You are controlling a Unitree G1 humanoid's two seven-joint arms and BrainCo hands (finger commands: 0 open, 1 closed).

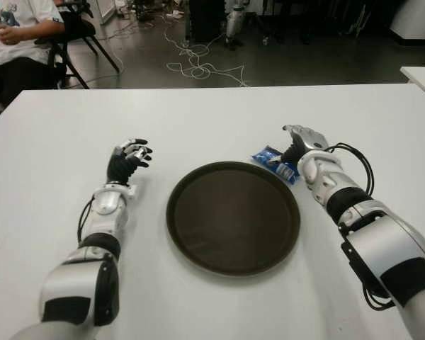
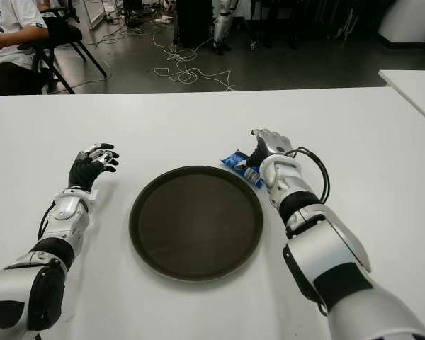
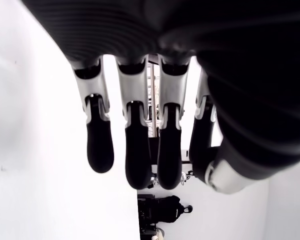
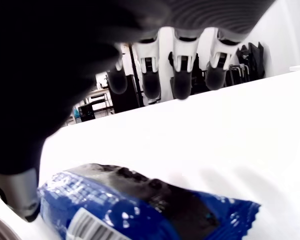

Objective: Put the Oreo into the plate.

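One Oreo packet, blue with a white label, is lying on the white surface just beside the far right rim of the single dark round plate, outside it. The right robot hand is hovering directly over the packet's right end, palm down. In its wrist view the fingers are extending straight out above the surface, spread and not closed on anything, while the thumb tip is sitting just beside the packet's near edge; whether it is touching the wrapper cannot be told. The right forearm is reaching in diagonally from the near right, with black cables looping along the wrist.

The left robot hand is showing to the left of the plate, apart from it, its fingers relaxed, slightly bent and holding nothing.

Beyond the surface's far edge, a seated person is showing at the far left, and cables are lying on the floor.
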